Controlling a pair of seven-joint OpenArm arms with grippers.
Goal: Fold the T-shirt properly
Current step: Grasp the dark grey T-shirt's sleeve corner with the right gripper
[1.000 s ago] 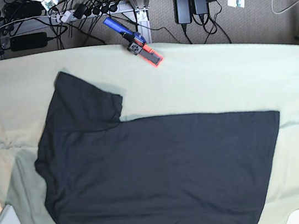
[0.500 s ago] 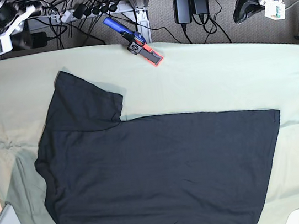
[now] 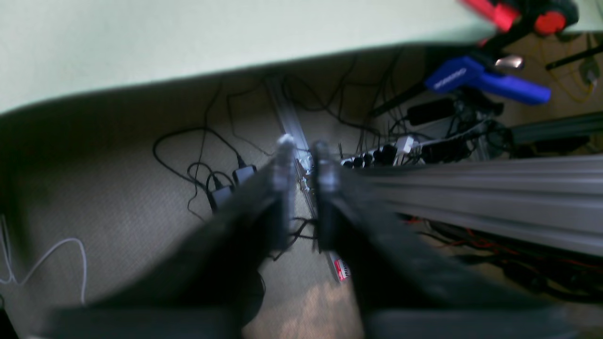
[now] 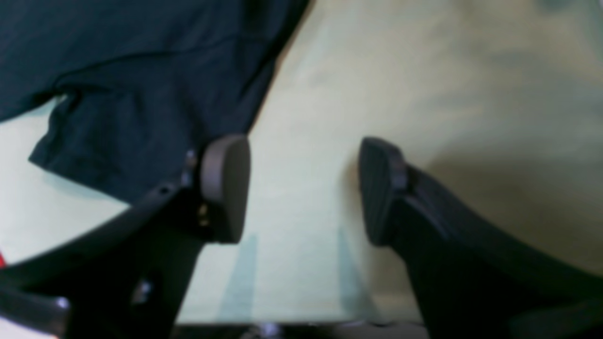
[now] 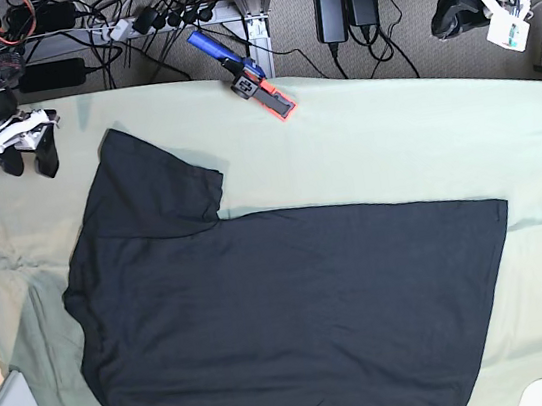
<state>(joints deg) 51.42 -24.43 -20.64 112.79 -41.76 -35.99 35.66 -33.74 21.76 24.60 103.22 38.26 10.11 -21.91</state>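
Pale green cloth covers the counter (image 5: 363, 139), where the large black short-sleeved T-shirt (image 5: 286, 312) lies flat, centre-left. Since a second ago the right pincer (image 5: 22, 157) has risen and swung in upper left, jaws spread, beside the sleeve; the left pincer (image 5: 456, 10), upper right, is nearly closed and empty, so folding looks about to start.

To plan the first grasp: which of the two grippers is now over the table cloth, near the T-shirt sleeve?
The right gripper; its jaws stand open beside the T-shirt sleeve. The left gripper hangs beyond the table edge.

Pale green table cloth (image 5: 373, 138); grey carpet (image 5: 410, 42) (cable-strewn) behind.

T-shirt (image 5: 286, 312): matt black cloth; table cloth (image 5: 394, 145): matt pale green.
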